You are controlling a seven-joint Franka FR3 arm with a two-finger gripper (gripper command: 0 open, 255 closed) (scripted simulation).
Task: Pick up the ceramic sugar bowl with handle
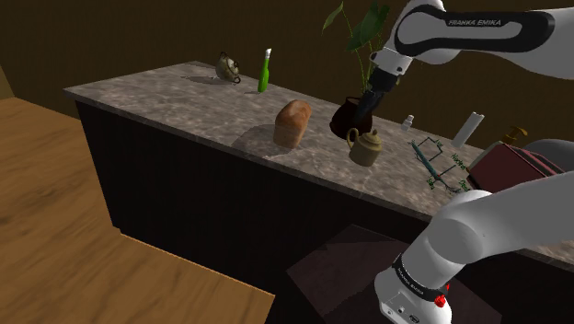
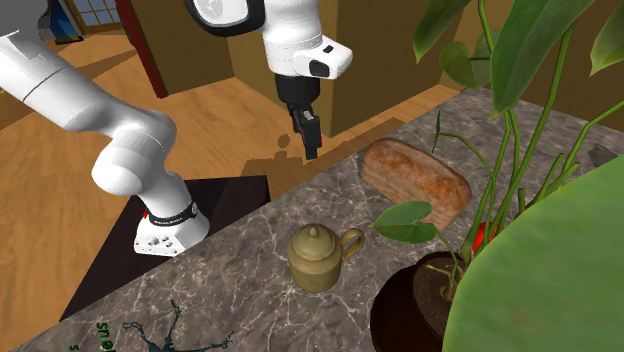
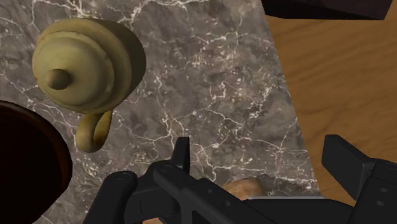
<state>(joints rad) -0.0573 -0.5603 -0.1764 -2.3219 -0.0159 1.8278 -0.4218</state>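
The sugar bowl (image 1: 366, 147) is an olive-tan lidded pot with a knob and a loop handle. It stands upright on the marble counter (image 1: 184, 97), near a bread loaf and a dark plant pot. In the second exterior view the bowl (image 2: 318, 257) has its handle turned toward the loaf. My black gripper (image 1: 362, 117) hangs in the air above the counter, open and holding nothing. In the wrist view the bowl (image 3: 86, 63) lies off to one side of the open gripper (image 3: 264, 159), outside the gap between the fingers. From the second exterior view the gripper (image 2: 311, 150) hovers over the counter's front edge.
A brown bread loaf (image 1: 292, 122) and a dark plant pot (image 1: 346, 116) with tall green leaves stand near the bowl. Farther along the counter stand a green bottle (image 1: 264, 71) and a second small pot (image 1: 227, 67). A green wire rack (image 1: 437, 164) lies near the stand.
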